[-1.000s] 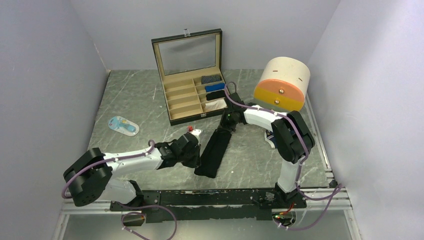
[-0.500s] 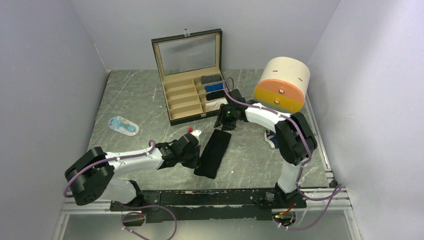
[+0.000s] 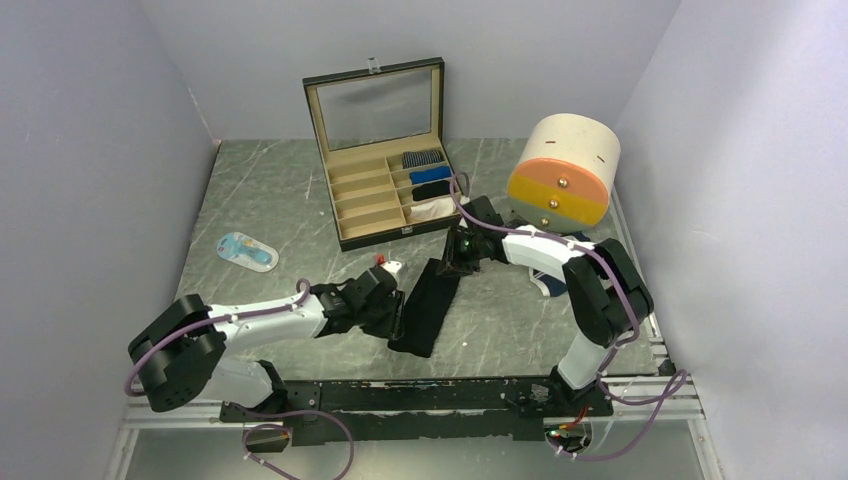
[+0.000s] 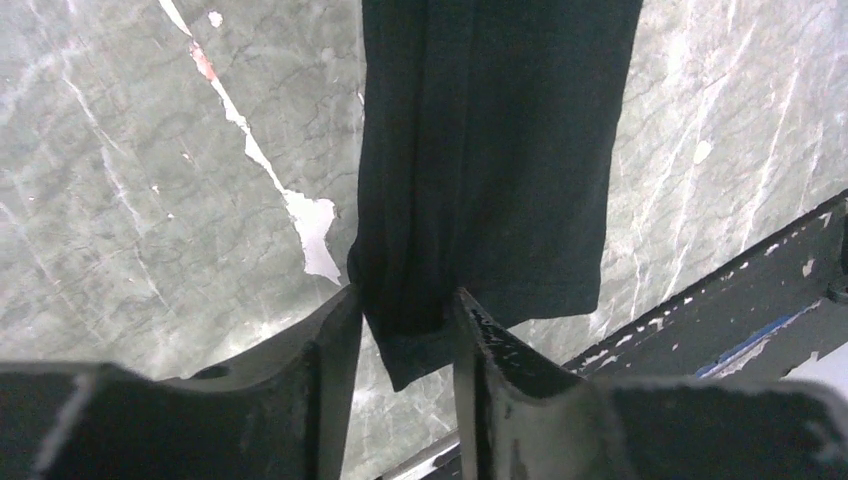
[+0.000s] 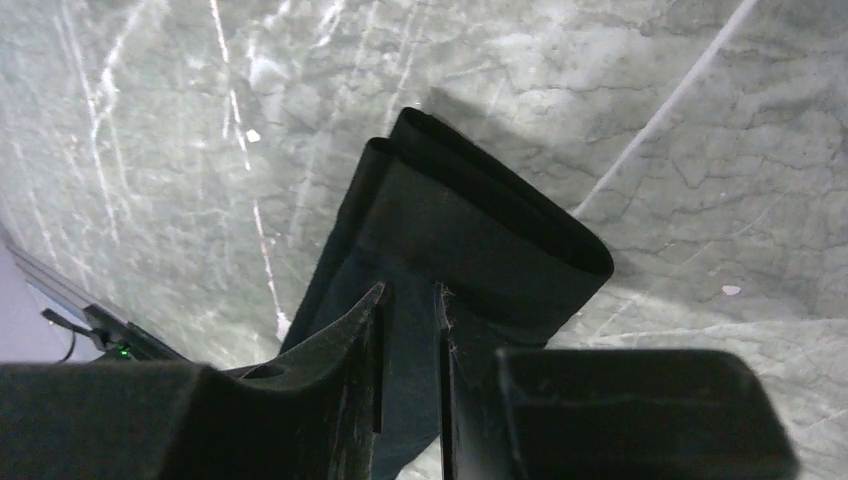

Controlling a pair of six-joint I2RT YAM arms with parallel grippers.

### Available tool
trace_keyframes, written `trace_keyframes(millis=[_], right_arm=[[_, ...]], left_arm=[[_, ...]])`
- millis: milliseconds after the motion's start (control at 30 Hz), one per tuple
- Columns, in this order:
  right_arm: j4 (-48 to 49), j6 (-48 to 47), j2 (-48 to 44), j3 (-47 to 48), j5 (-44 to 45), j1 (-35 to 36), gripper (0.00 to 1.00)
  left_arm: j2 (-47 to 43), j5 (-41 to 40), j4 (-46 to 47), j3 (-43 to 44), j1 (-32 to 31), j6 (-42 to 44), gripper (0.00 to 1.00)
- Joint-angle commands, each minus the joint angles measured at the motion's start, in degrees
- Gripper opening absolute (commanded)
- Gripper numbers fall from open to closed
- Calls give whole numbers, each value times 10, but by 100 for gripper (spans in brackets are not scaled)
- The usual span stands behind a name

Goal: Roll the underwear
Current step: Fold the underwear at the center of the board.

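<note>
On the bench (image 3: 280,190), left pincer (image 4: 405,300) is letting go of the underwear (image 3: 425,305) at its 6 o'clock end. Right pincer (image 5: 408,295) hovers part open over its 12 o'clock fold.

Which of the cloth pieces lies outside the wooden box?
The long black underwear, on the table between the left gripper and the right gripper, and the blue-and-white piece by the drum; four others sit bundled in the box's right-hand compartments.

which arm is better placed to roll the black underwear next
Right. The right fingers sit at the far end of the plain black cloth underwear, beside the fold turned over. The left fingers are letting go of its near corner.
</note>
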Motion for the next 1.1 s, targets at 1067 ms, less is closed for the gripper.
trace_keyframes(millis=[1067], right_arm=[[66, -33, -53, -89, 2, 62, 32]], left_arm=[[-212, -144, -153, 4, 1, -43, 77]])
